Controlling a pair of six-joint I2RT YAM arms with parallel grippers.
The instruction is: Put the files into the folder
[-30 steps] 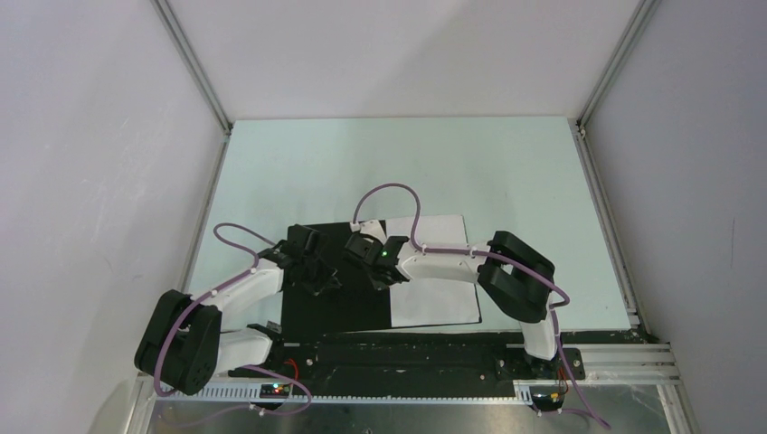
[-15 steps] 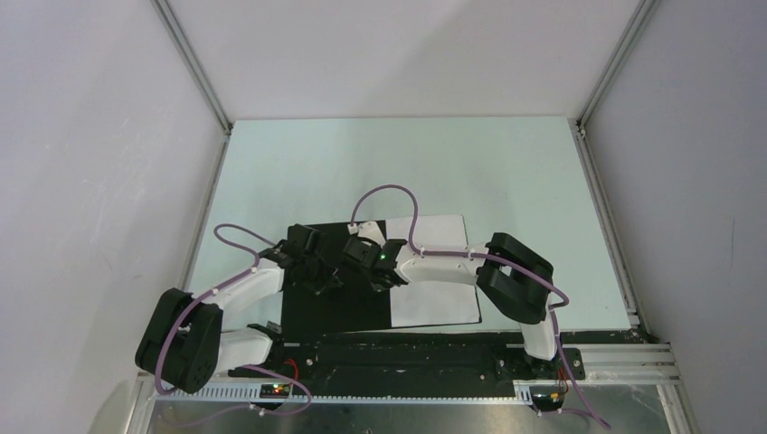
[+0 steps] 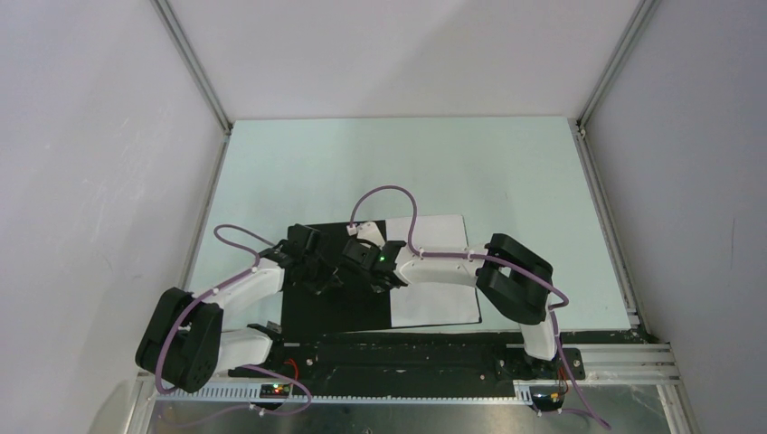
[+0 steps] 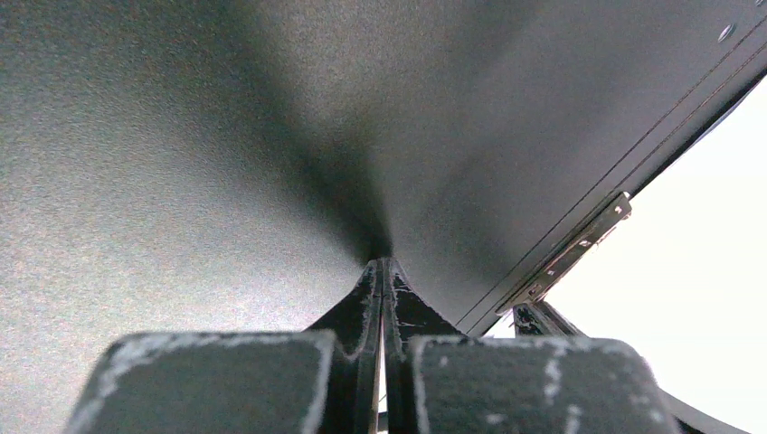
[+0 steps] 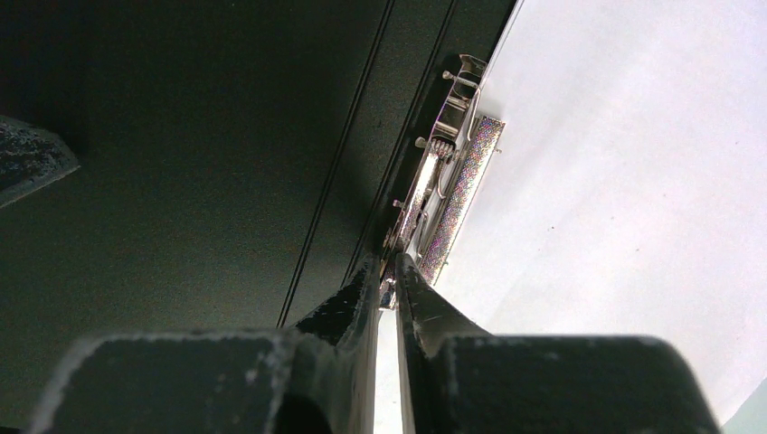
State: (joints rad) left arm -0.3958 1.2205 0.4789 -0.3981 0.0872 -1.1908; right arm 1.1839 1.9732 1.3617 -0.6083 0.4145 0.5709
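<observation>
The folder (image 3: 335, 312) lay open on the table (image 3: 506, 172), black inside facing up. The files (image 3: 436, 303) lay flat just right of its metal spine clip (image 5: 449, 176). The left gripper (image 4: 382, 267) had its jaws fully together, with the tips pressed on the black left panel. The right gripper (image 5: 390, 276) had narrow jaws pinching the clip's near end.

top: bright, even | wrists: dim, grainy; metal clip (image 5: 434, 181) glints, whites overexposed
</observation>
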